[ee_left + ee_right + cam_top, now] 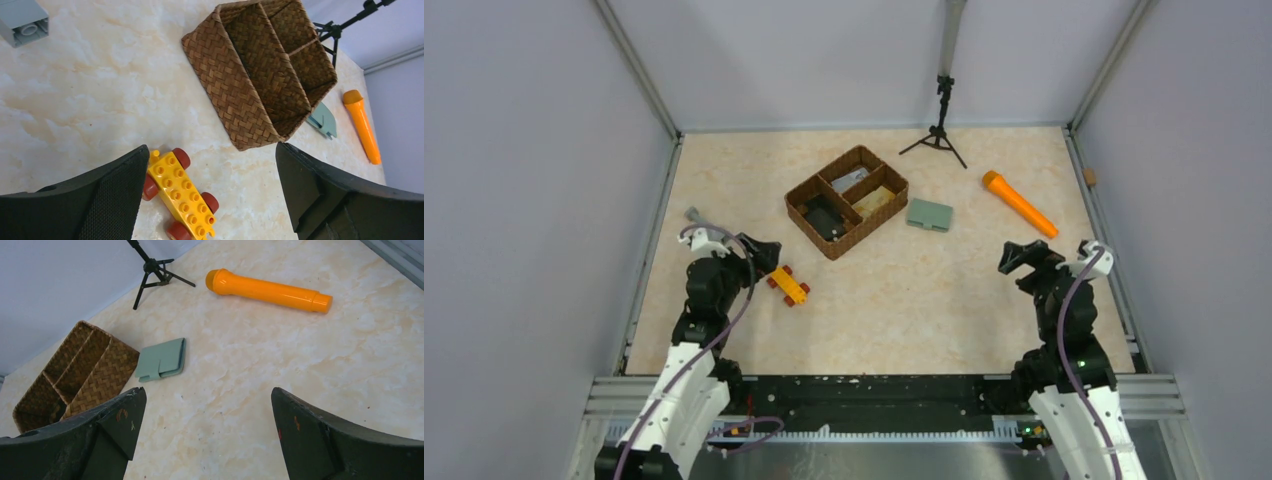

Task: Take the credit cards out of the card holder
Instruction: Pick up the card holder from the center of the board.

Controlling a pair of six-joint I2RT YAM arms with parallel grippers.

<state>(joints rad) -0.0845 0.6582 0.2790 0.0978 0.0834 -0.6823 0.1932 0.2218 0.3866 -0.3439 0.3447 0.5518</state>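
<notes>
The sage grey-green card holder [930,214] lies closed and flat on the table just right of the brown basket; it also shows in the right wrist view [162,359] and in the left wrist view [322,120]. No cards are visible outside it. My right gripper [1021,258] is open and empty, near and to the right of the holder; its jaws stand wide apart in the right wrist view [207,405]. My left gripper [764,255] is open and empty at the left, its jaws wide apart over the table [212,165].
A brown woven divided basket [847,200] holds several small items. A yellow toy brick car [788,285] lies by my left gripper. An orange flashlight [1019,203] lies at the right. A black mini tripod [938,135] stands at the back. A grey block [22,22] lies at the left.
</notes>
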